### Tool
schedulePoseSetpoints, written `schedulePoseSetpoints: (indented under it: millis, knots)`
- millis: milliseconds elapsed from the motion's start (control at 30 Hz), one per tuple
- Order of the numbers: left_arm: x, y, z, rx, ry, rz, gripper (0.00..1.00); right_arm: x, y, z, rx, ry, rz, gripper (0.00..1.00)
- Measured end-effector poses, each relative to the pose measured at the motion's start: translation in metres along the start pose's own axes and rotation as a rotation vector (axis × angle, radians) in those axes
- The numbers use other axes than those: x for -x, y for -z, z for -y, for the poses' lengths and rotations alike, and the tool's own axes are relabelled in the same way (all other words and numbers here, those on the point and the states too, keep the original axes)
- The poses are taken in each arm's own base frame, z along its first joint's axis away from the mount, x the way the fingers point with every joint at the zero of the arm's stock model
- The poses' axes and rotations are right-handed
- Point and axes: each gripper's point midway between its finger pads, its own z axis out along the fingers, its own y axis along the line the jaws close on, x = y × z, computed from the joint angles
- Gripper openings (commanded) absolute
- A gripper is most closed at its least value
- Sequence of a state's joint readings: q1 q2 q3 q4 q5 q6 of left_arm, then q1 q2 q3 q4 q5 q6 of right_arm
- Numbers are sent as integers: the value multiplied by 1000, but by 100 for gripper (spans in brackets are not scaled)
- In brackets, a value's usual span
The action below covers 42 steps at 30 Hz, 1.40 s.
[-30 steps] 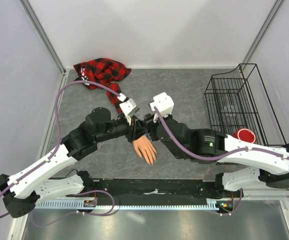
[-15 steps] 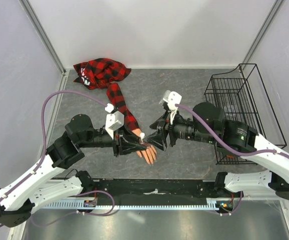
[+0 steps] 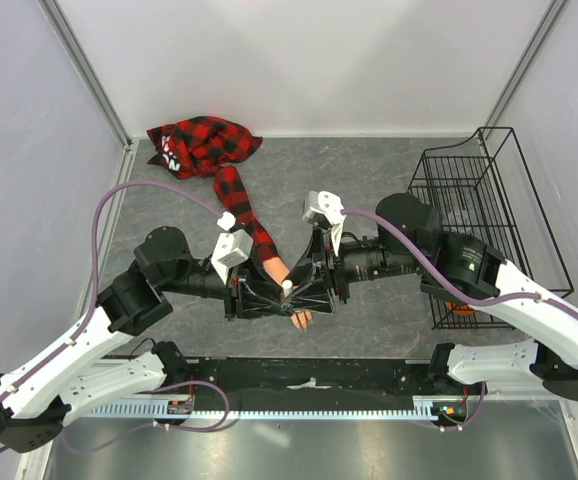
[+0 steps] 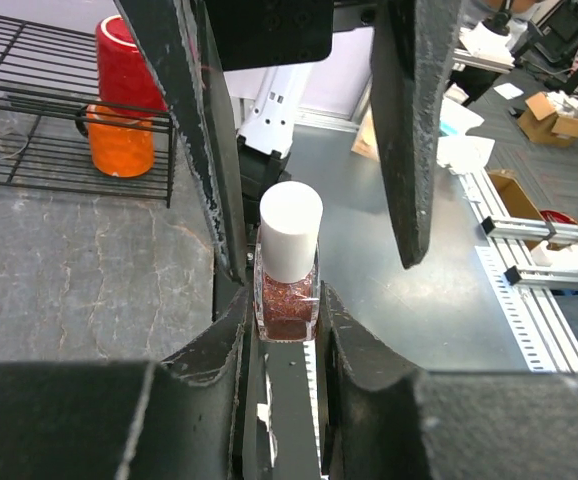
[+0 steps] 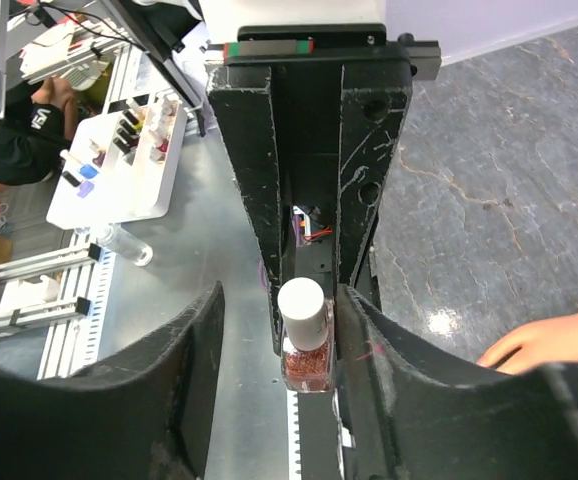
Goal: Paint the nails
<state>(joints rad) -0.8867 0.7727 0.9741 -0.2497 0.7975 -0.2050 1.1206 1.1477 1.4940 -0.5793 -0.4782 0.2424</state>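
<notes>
My left gripper (image 3: pixel 279 290) is shut on a small glass bottle of reddish glitter polish (image 4: pixel 288 300) with a white cap (image 4: pixel 290 228), held upright over the mannequin hand. My right gripper (image 3: pixel 306 284) is open, its jaws on either side of the cap without closing on it. In the right wrist view the bottle (image 5: pixel 306 350) stands between my right fingers (image 5: pixel 184 385), nearer the right one. The peach mannequin hand (image 3: pixel 300 318) comes out of a red-and-black plaid sleeve (image 3: pixel 239 205) and is mostly hidden under the grippers. Its fingers show in the right wrist view (image 5: pixel 554 340); the nails are too small to tell.
A black wire basket (image 3: pixel 479 195) stands at the right. In it in the left wrist view are a red cup (image 4: pixel 129 55) and an orange object (image 4: pixel 121 140). The plaid shirt heap (image 3: pixel 201 142) lies at the back left. Walls enclose three sides.
My left gripper has kept the bottle and shifted slightly nearer. My right gripper has moved left up to it, and its open jaws now straddle the cap.
</notes>
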Motion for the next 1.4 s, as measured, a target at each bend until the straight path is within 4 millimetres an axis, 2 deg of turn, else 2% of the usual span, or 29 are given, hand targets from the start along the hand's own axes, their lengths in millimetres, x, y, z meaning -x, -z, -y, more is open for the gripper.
schedulePoseSetpoints:
  millis: [133, 167, 233, 367, 467, 533, 600, 733, 767, 833, 900, 1000, 1100, 1233, 1400]
  knots:
    - [-1, -2, 1, -17, 3, -6, 2, 0, -1, 2, 13, -9, -3, 26]
    - [-2, -2, 1, -21, 5, -8, 2, 0, -1, 4, 10, -13, -4, 14]
    - [-3, -2, 1, -20, 12, -12, 2, 0, -3, 8, 6, -14, -8, 0]
    - [-2, -1, -6, 30, 26, -8, 2, 1, -4, 16, -31, 10, -1, 0]
    - [1, 2, -33, 201, 42, 10, 2, 7, -4, 35, -131, 29, 30, 0]
    - [4, 9, -63, 384, 56, 26, 2, 12, -7, 60, -301, 36, 77, 0]
    - [0, 15, -87, 515, 68, 18, 2, 12, -10, 88, -572, 39, 113, 0]
    - [-16, 17, -113, 637, 92, -29, 2, -4, -10, 119, -961, 26, 136, 0]
    - [-18, 17, -116, 647, 95, -35, 2, -7, -8, 124, -1019, 28, 138, 3]
    - [-24, 13, -121, 653, 102, -55, 2, -12, -5, 130, -1090, 32, 139, 28]
    - [-23, 9, -120, 630, 94, -51, 2, -12, -3, 130, -1095, 34, 140, 47]
    - [-20, 10, -116, 602, 78, -36, 2, -10, 2, 128, -1042, 39, 111, 65]
    - [-14, 11, -108, 559, 61, 0, 2, -6, 4, 130, -941, 12, 84, 72]
    - [-9, 15, -93, 508, 41, 30, 2, -3, -3, 122, -776, -4, 48, 72]
    - [-3, 13, -62, 367, 15, 47, 2, -1, -7, 89, -510, -14, 15, 72]
